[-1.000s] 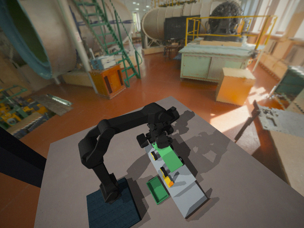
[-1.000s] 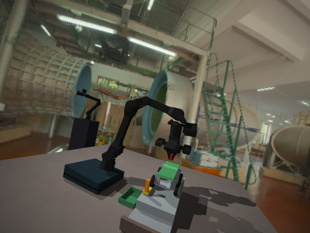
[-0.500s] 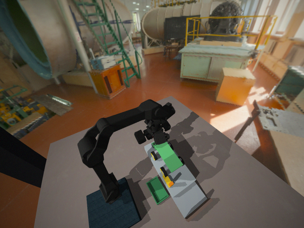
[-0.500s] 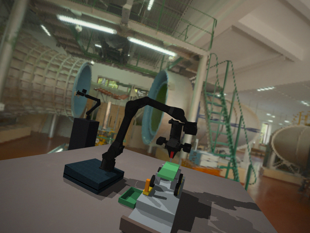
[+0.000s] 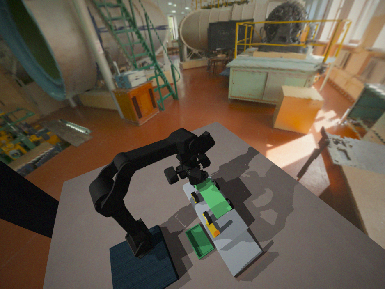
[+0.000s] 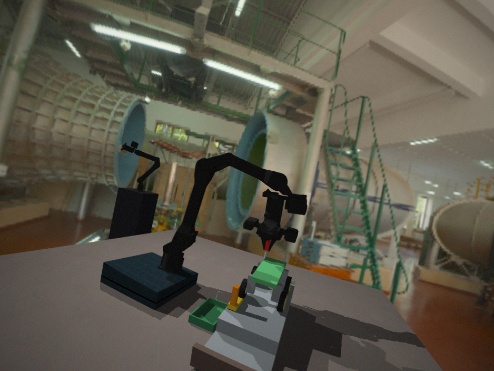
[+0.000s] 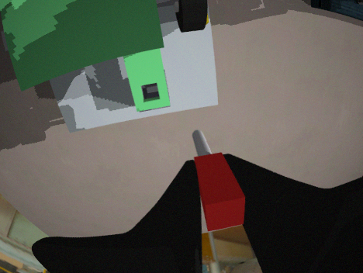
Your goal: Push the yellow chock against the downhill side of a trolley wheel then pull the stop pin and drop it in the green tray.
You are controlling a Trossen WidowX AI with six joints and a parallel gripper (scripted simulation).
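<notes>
My gripper [image 5: 195,181] [image 6: 269,244] [image 7: 207,164] is shut on the red-headed stop pin [image 6: 269,244] [image 7: 221,193]. It holds the pin upright, clear above the uphill end of the trolley [image 5: 214,197] [image 6: 269,273] [image 7: 83,17]. The pin's grey shaft points down, clear of the empty hole in the trolley's green tab [image 7: 150,91]. The trolley, with a green deck and black wheels, stands on the grey ramp [image 5: 239,245] [image 6: 247,327] [image 7: 191,74]. The yellow chock [image 5: 213,230] [image 6: 235,299] with its orange handle sits against the downhill side of the trolley's lower wheel on the tray side. The green tray [image 5: 198,241] [image 6: 205,314] lies beside the ramp's low part.
The arm's dark blue base [image 5: 139,267] [image 6: 147,275] stands on the grey table [image 5: 310,233] left of the tray. The ramp's lower end reaches toward the table's front. A dark pedestal [image 6: 131,213] stands behind the table.
</notes>
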